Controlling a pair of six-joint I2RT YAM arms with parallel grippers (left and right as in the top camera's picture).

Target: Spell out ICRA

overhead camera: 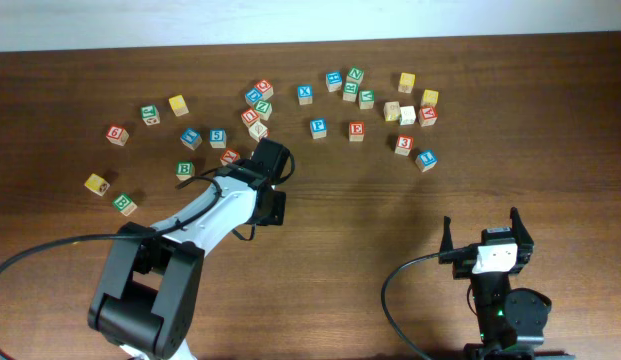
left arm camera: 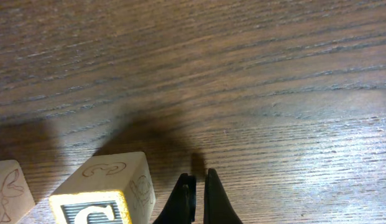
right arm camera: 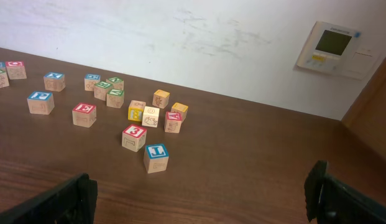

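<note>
Left gripper [left arm camera: 199, 179]: fingers almost together, gripping nothing. The C block [left arm camera: 105, 193] rests on the table [left arm camera: 273, 74] at 9 o'clock from the fingertips, just beside them. Block: pale wood, blue-grey face showing a C, engraved top.

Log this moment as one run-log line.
task: spell ICRA | left gripper: shut, empty, beside a block | right gripper: open, empty | other blocks: scattered, no word formed

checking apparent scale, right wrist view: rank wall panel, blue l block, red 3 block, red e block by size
1. wall panel
2. blue L block and red 3 block, about alike
3. red E block, slightly smaller, being farther
</note>
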